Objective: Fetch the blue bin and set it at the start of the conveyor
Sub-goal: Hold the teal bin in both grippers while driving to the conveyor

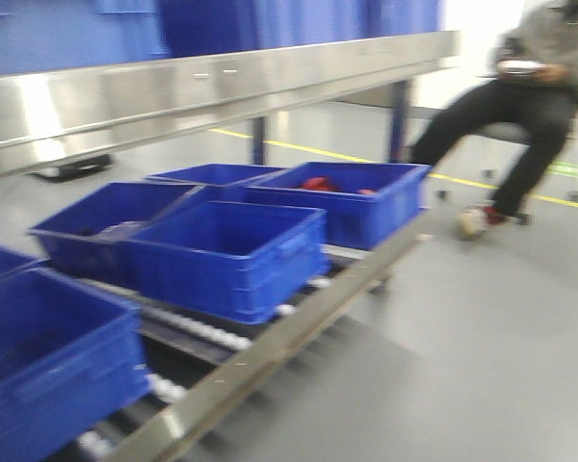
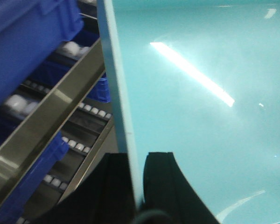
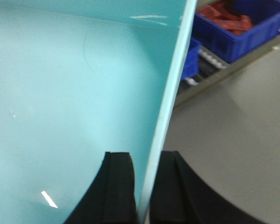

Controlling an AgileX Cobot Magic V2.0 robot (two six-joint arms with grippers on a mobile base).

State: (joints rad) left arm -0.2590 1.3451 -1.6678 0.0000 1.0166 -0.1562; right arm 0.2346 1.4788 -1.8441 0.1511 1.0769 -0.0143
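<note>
Blue bin: pale aqua, smooth-walled, shallow plastic tub (image 2: 200, 116), carried between the two wrists. It fills most of both wrist views and is not in the front view.
Left gripper (image 2: 137, 161): black fingers (image 2: 172, 186) straddle the tub's left rim, one inside and one outside, clamped on the wall. Edge grip, I judge, because the tub is too wide for one jaw span.
Right gripper (image 3: 147, 161): same on the opposite rim, pinched on the wall. Opposing grips hold a wide shallow tub level, my read.
Surroundings: dark royal-blue ribbed plastic bins (image 1: 226, 255) sit on a roller rack (image 1: 212, 332) with a stainless-steel side rail (image 1: 270, 358). One bin holds red parts (image 3: 226, 18). None of these is the target.
Conveyor start: dark belt with red frame is not in any view, so I can't tell how far off it is.
Bystander: seated person in dark trousers (image 1: 530, 96) at far right, well apart from the rack.
Stage: judged mid-transport. Fetch done, placement not yet.
Risk: front view is blurred, so the base is likely moving. The thin-wall pinch could slip or twist if the arms drift apart.
</note>
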